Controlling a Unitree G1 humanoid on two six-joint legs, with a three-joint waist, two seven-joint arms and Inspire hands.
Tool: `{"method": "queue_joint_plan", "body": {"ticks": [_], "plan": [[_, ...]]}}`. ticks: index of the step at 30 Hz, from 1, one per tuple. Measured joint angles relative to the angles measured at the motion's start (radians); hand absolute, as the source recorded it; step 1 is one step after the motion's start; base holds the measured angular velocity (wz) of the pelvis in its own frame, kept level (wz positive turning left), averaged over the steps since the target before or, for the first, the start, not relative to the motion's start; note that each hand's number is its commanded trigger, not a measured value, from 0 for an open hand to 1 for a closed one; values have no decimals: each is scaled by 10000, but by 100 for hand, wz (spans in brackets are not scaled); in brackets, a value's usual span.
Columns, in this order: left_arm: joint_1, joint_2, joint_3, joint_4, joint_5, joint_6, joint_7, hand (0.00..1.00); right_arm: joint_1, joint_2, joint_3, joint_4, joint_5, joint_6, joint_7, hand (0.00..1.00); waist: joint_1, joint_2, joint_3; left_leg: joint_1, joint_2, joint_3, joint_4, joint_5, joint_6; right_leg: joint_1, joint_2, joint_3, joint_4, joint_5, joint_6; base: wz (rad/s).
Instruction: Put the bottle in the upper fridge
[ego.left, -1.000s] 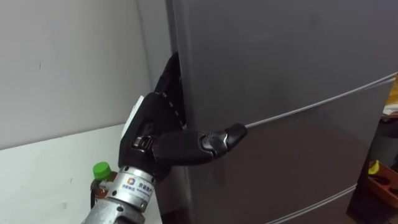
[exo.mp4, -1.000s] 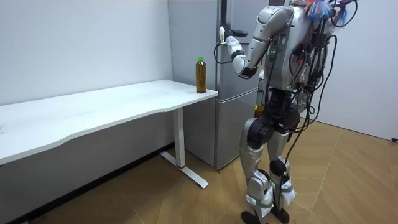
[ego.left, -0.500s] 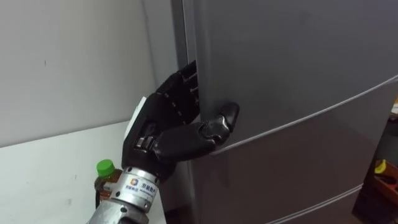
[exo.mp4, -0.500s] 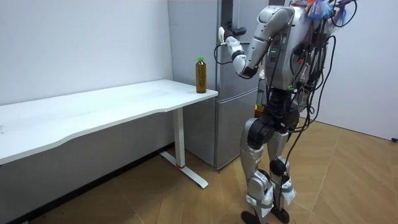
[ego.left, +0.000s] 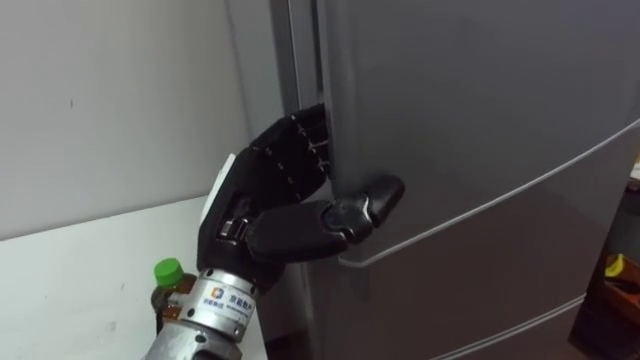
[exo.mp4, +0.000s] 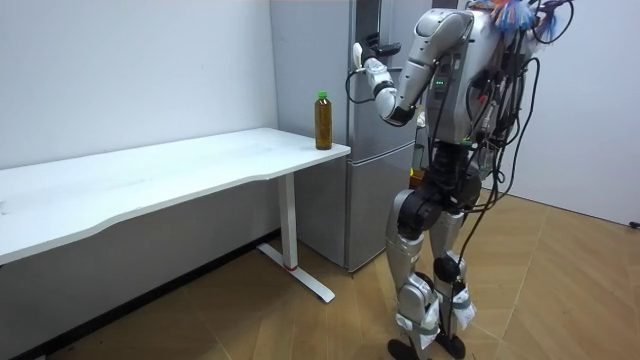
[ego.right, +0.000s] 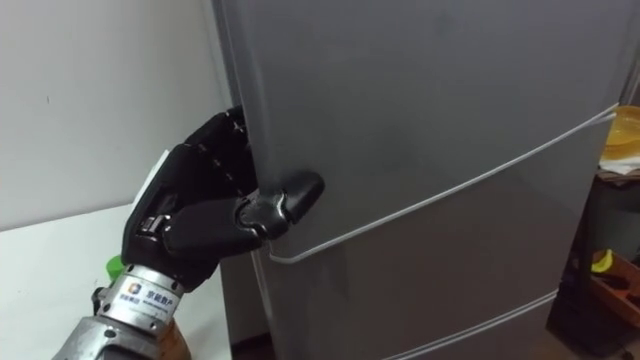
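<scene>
Here the left robot hand clamps the fridge door, the bottle standing just below its wrist.

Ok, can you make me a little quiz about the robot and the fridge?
1. True or false: the bottle stands on the table.
2. What is the left hand gripping? A: the edge of the fridge door. B: the bottle. C: a cup.
3. Fill in the gap: the bottle's cap is ____.

Key: 1 true; 2 A; 3 green.
</scene>
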Motion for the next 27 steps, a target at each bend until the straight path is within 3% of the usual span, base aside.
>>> {"method": "queue_joint_plan", "body": {"ticks": [2, 15, 22, 27], "plan": [[0, 2, -21, 0, 0, -1, -4, 0, 0, 0, 0, 0, -1, -1, 1, 0, 0, -2, 1, 2, -1, 0, 0, 0, 0, 1, -1, 1, 1, 0, 0, 0], [0, 69, -186, -2, -200, -11, -67, 0, 17, -5, -4, -51, -3, -11, 82, 0, -5, -16, -4, -9, 4, 29, -7, 0, 2, -58, -1, 39, 101, 0, 0, 0], [4, 76, -392, -13, -347, -11, -155, 0, 16, 7, -5, -32, -6, -32, 95, 0, -7, 6, -95, -8, 1, 27, 9, 3, 9, -39, -6, 77, 123, 0, 2, 0], [28, 79, -400, -14, -344, -10, -310, 0, 24, 16, -21, -33, -4, -32, 94, 0, -7, 7, -99, -9, -1, 30, 21, 9, 19, -30, -12, 71, 122, 1, 3, 0]]}}
